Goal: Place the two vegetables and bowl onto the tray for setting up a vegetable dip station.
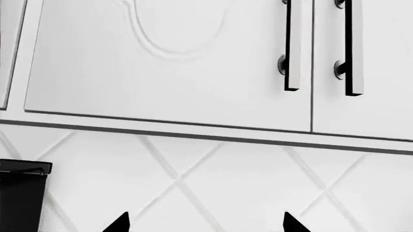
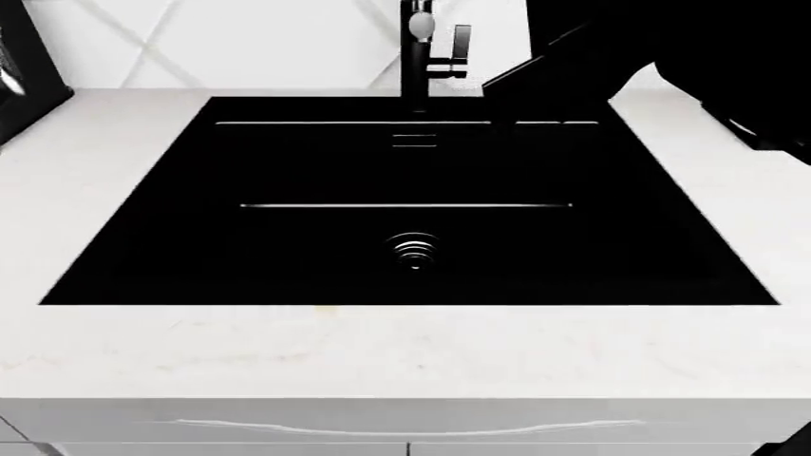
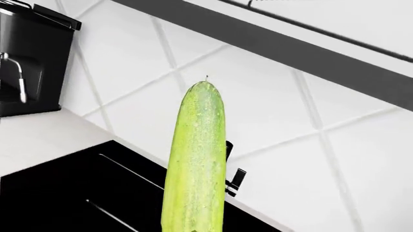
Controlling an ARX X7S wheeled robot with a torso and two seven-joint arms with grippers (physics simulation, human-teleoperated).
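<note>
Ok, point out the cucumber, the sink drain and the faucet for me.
cucumber [image 3: 195, 164]: right wrist view, middle of its green body.
sink drain [image 2: 413, 249]: head view, centre of the metal rings.
faucet [image 2: 419, 52]: head view, on its upright black column.

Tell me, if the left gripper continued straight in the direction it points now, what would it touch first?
Most likely the white diagonal-tiled wall: the left gripper faces it, just under the white cabinet doors, with nothing visible between. How far away the wall is cannot be judged.

Lying sunk in the counter [image 2: 380, 351]: sink [image 2: 152, 237], drain [image 2: 413, 249] at centre. Standing behind the sink, against the tiled wall [image 2: 254, 43]: faucet [image 2: 419, 57]. Hanging above the wall: cabinets [image 1: 161, 63]. Sticking up over the sink's far side: cucumber [image 3: 195, 164].
</note>
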